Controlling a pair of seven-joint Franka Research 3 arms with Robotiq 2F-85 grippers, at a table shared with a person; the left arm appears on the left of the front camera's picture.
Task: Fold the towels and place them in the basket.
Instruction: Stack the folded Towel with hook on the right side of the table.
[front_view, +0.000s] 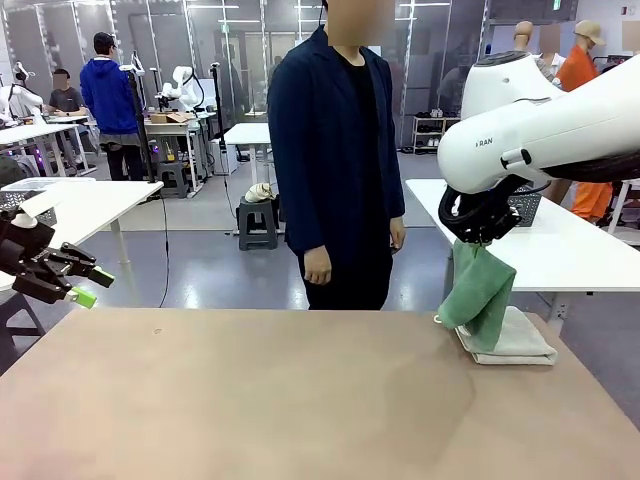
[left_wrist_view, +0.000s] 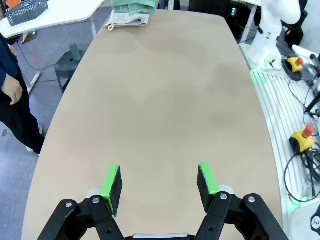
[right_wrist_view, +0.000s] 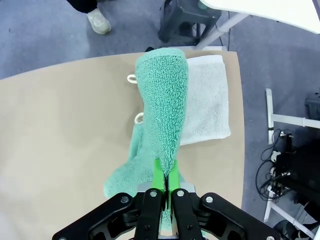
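Note:
My right gripper (front_view: 478, 236) hangs over the table's right side, shut on the green towel (front_view: 481, 293). That towel droops from the jaws, and its lower end rests on the folded cream-white towel (front_view: 525, 341). From the right wrist, the green pads of my right gripper (right_wrist_view: 165, 169) pinch a fold of the green towel (right_wrist_view: 162, 100) above the cream-white towel (right_wrist_view: 207, 102). My left gripper (front_view: 92, 285) is open at the table's left edge, holding nothing. Its fingers (left_wrist_view: 111, 186) hover over bare tabletop. A dark grey lattice basket (front_view: 527, 205) stands on the white side table behind my right arm.
A person in a dark jacket (front_view: 335, 150) stands at the far edge, arms down. The brown tabletop (front_view: 250, 400) is bare across the left and middle. The white side table (front_view: 570, 250) stands beyond the right end. Cables and emergency-stop buttons (left_wrist_view: 304, 137) lie on the white robot base beside the table.

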